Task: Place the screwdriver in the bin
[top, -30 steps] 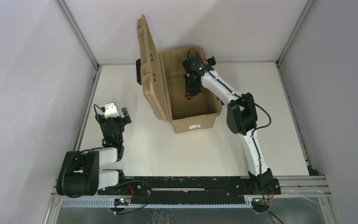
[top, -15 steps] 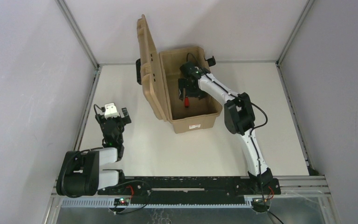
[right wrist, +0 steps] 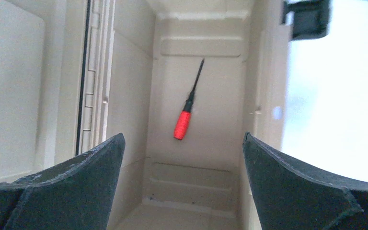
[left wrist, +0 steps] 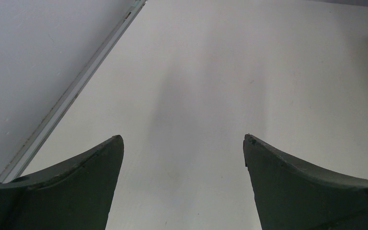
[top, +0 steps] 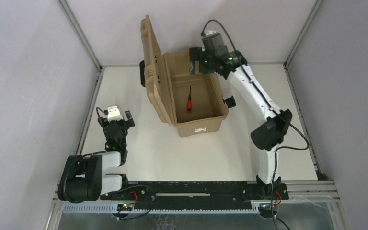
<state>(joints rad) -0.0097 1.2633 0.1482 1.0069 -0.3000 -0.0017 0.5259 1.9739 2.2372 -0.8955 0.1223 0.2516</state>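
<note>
Red-handled and thin-shafted, the screwdriver (right wrist: 183,125) lies loose on the floor of the open tan bin (top: 199,125), about mid-floor and clear of the walls, with its handle toward the bin's labelled end. Your right gripper (top: 195,68) hangs above the bin's far end, jaws spread wide with nothing between them. Your left gripper (left wrist: 183,139) sits well off the bin's lid side, low over the table (left wrist: 211,72), jaws likewise wide and empty.

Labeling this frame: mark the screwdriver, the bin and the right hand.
screwdriver (right wrist: 182,125): right wrist view, red handle.
bin (top: 187,128): top view, near end wall.
right hand (right wrist: 183,139): right wrist view, midway between its fingertips.
</note>
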